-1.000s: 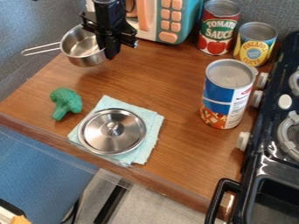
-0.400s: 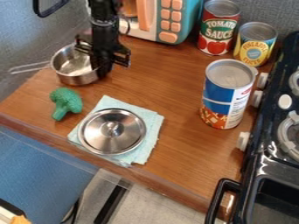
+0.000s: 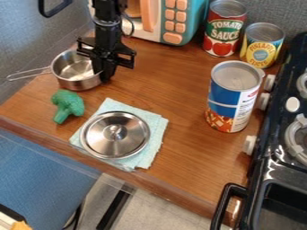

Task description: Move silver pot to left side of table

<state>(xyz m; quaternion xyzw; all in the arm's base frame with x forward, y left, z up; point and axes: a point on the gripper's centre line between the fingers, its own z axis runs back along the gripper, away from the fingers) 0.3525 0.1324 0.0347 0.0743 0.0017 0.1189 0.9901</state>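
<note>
Pot handle (image 3: 28, 74) points left, slightly toward camera; long axis runs handle through bowl, near crosswise. Silver pot (image 3: 76, 82) on left part of table (image 3: 171, 85), looks level, directly left of claw (image 3: 103, 77). Claw looks clamped on its right wall. Likely next: release, straight up; drifting sideways could drag rim.

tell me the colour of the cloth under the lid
The cloth is pale turquoise, best seen in the camera view.
</note>
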